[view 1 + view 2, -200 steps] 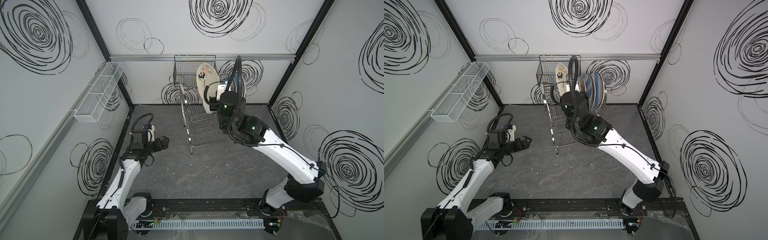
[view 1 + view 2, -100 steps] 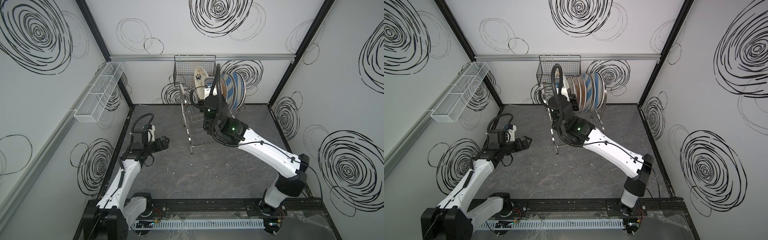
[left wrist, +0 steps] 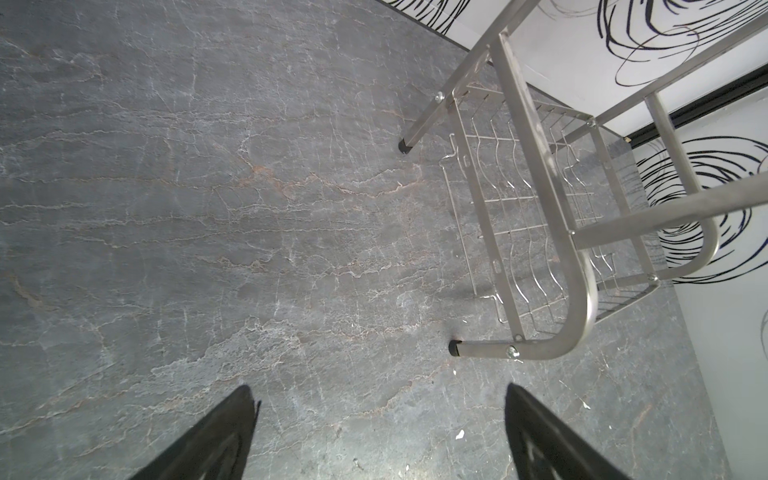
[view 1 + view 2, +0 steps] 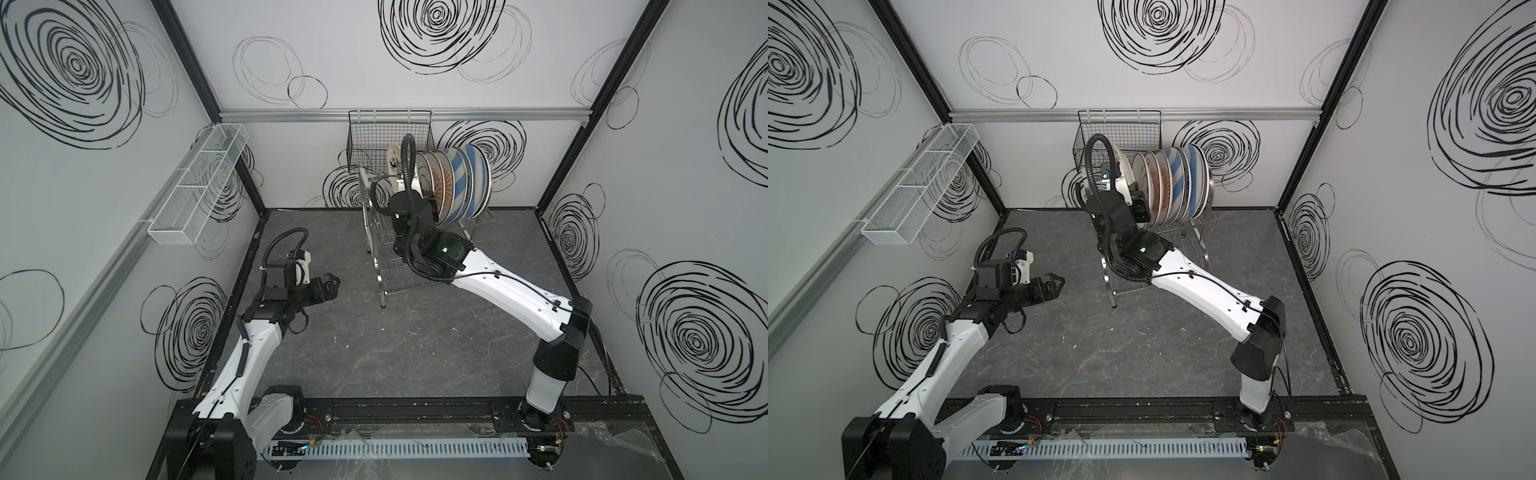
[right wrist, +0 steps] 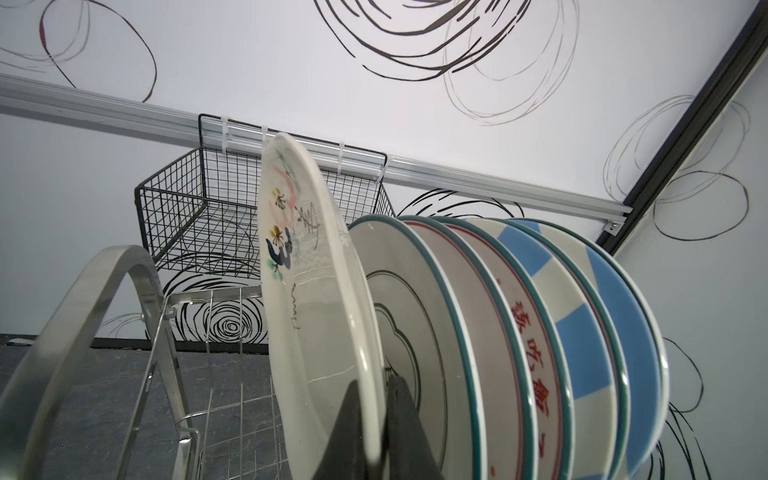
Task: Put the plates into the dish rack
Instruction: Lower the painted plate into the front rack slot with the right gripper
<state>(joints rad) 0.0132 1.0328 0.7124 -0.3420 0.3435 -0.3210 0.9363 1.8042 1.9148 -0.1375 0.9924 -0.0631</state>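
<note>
Black left gripper (image 3: 378,390) hangs at eight o'clock of the dish rack (image 4: 374,232), jaws spread, empty. The right gripper (image 5: 376,390) pinches the cream plate (image 5: 299,266) by its rim, on edge, at nine o'clock of the racked plates (image 5: 519,332). Recommend lowering it squarely into a free slot before release.

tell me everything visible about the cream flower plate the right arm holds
The cream plate is round, glossy and ceramic-looking, with pink, yellow and dark blue painted flowers and thin black strokes on its face. It stands on edge, slightly tilted, over the dish rack, beside the green-rimmed plate that ends the row there, and reaches higher than it. The right end effector is shut on its lower rim. Whether its bottom edge sits in a slot is hidden.
</note>
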